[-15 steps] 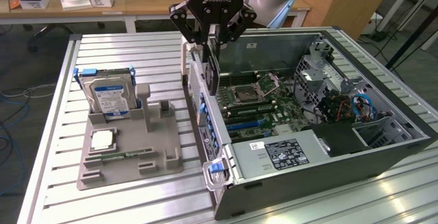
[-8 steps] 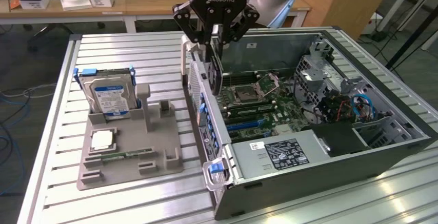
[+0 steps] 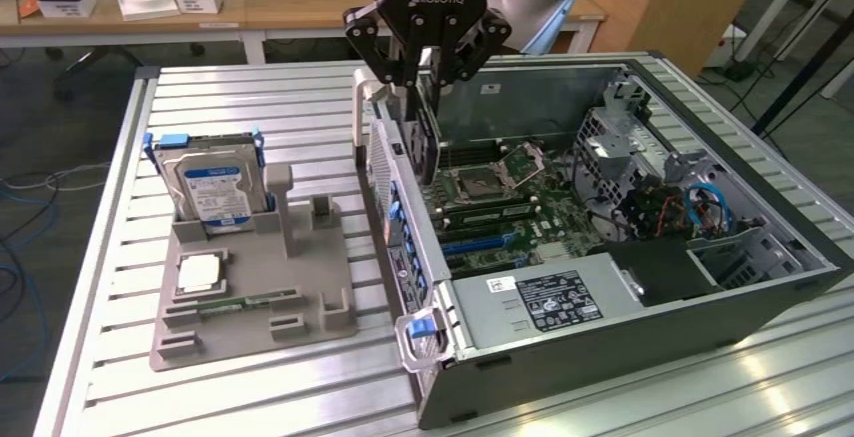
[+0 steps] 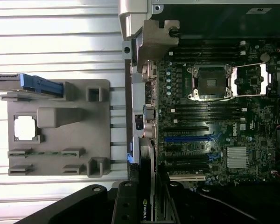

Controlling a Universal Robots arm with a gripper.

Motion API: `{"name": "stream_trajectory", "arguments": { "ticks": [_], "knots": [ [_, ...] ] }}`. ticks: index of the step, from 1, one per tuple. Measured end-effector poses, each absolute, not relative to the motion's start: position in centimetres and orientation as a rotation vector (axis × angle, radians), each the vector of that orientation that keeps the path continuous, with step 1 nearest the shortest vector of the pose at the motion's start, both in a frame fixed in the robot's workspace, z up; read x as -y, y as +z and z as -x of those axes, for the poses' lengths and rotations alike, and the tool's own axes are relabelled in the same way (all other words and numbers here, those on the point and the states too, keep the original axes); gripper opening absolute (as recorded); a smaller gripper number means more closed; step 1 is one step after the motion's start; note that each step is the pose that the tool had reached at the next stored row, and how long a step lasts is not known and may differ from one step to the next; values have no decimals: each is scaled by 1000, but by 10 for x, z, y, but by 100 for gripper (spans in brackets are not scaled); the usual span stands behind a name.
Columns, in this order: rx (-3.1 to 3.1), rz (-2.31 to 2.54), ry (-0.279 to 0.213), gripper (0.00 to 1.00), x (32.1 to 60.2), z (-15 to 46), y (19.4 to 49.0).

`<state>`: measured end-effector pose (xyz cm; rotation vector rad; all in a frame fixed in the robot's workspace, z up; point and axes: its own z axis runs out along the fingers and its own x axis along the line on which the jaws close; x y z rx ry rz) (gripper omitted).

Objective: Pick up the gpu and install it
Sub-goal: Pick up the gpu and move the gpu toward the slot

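1. Slatted metal table [image 3: 200, 97] carries the open computer case [image 3: 747, 292] — motherboard [image 3: 534, 207] exposed.
2. gpu [image 3: 420, 137] hangs upright over the case, by its rear wall; I judge it stiff, light and fragile — best held by the edges.
3. My gripper [image 3: 430, 75] is clamped on its top edge.

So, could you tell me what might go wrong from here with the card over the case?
The gpu, held upright in the gripper, hangs close to the case's rear wall; it could catch there. The blue slots are narrow, so a slight tilt in the grip might make the card miss or jam.
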<state>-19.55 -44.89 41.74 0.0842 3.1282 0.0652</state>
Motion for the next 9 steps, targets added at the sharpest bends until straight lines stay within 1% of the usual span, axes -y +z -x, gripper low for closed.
{"name": "stream_trajectory", "arguments": {
  "ticks": [9],
  "knots": [
    [-3128,-84,65,26,449,192,417]
  ]
}}
